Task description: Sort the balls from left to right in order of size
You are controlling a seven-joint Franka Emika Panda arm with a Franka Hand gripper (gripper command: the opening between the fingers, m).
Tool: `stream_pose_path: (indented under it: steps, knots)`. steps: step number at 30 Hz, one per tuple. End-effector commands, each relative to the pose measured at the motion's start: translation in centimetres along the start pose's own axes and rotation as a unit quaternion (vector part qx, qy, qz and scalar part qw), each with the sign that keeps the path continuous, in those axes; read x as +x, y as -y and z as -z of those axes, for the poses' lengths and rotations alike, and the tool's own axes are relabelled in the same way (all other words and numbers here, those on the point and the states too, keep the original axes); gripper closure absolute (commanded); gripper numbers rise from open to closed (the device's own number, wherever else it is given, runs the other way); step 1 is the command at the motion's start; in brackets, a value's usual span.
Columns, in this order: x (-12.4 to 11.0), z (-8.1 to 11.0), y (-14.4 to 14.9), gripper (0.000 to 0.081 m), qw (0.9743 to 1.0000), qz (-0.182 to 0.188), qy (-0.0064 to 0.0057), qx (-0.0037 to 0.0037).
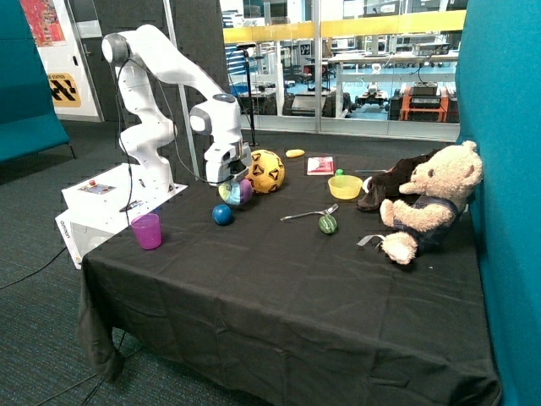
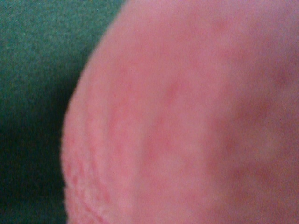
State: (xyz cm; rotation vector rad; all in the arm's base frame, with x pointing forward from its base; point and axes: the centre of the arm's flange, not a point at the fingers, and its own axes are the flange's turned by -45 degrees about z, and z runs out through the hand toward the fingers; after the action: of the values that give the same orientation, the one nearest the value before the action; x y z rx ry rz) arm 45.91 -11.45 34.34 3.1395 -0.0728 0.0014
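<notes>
The pastel panelled ball (image 1: 236, 192) sits on the table (image 1: 279, 288) between the small blue ball (image 1: 222, 215) and the large yellow black-marked ball (image 1: 265, 171). The end effector (image 1: 226, 179) is lowered onto it, arm bent steeply downward; whether it grips cannot be told, pink surface filling the wrist view.

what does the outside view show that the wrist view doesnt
Only the outside view shows the arm, the gripper down over the pastel ball, the yellow ball beside it, the blue ball nearer the table's front, the pink cup, yellow bowl and teddy bear. Only the wrist view shows one pink surface from very close, filling most of the picture. Both share the dark tablecloth, and probably the pastel ball, if that pink surface is one of its panels.
</notes>
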Motion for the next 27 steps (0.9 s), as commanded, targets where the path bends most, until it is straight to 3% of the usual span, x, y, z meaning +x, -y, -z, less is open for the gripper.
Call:
stream_pose_path:
  steps: [1, 10, 27]
  knots:
    - [0.2, -0.3, 0.0, 0.0808, 1.0000, 0.004, 0.0004, 0.00063]
    - [1.1, 0.0, 0.2, 0.0808, 0.9999, 0.010, 0.0004, 0.00063]
    - [0.4, -1.3, 1.3, 0.0808, 0.9998, 0.019, 0.0004, 0.00063]
